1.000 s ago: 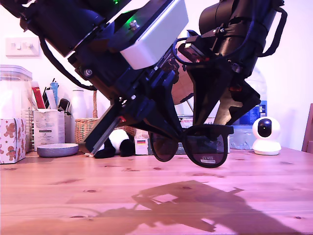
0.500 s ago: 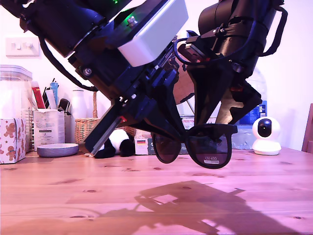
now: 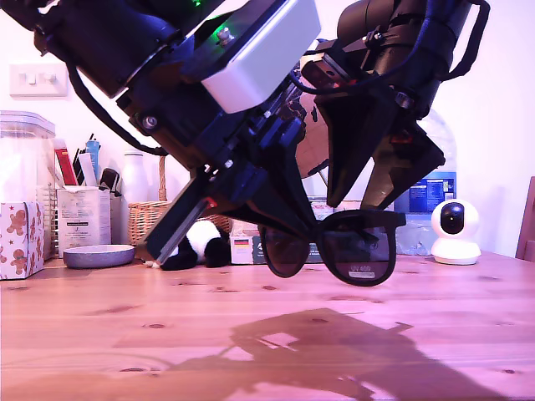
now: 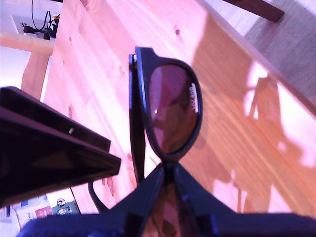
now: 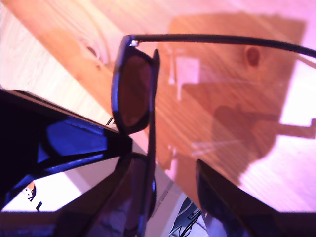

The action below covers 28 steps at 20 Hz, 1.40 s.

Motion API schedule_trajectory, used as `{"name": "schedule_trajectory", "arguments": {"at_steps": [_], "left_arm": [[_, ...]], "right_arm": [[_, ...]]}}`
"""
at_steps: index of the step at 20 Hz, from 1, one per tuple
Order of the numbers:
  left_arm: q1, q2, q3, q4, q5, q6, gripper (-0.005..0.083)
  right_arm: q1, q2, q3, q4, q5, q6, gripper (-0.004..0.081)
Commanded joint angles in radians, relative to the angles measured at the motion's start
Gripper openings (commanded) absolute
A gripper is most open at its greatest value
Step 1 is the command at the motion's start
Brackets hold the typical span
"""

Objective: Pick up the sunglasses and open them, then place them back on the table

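Currently: sunglasses [image 3: 334, 248] held above table [image 3: 251, 334]; first gripper [image 4: 165, 170] clamped on bridge; second gripper [image 5: 163, 170] fingers apart.

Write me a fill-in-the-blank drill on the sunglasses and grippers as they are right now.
1. The sunglasses are held above the ____, not resting on it.
2. A small white ____ sits on one lens.
3. In the second wrist view, one arm of the sunglasses is swung ____.
4. My first gripper grips the sunglasses' ____.

Missing words: table; sticker; open; frame
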Motion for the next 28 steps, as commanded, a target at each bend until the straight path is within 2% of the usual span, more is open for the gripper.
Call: {"name": "schedule_trajectory", "arguments": {"at_steps": [1,6,9,17,28], "left_arm": [[0.001,0.022,-0.006,0.013,0.004,-0.004,-0.002],[0.001,0.022,-0.006,0.021,0.003,-0.004,-0.002],[0.001,0.021,-0.006,0.025,0.001,-0.004,-0.002],[0.001,0.021,-0.005,0.039,0.0,-0.004,-0.002],[0.006,0.021,-0.005,0.034,-0.001,-0.032,-0.002]], "right_arm": [[0.013,-0.002,0.011,-0.001,-0.014,-0.003,0.035],[0.016,-0.002,0.011,-0.001,-0.011,-0.023,0.035],[0.016,0.005,0.011,0.002,0.041,-0.026,0.035],[0.018,0.063,0.011,0.015,0.064,-0.025,0.035],[0.012,0.063,0.011,0.033,0.239,0.009,0.035]]}}
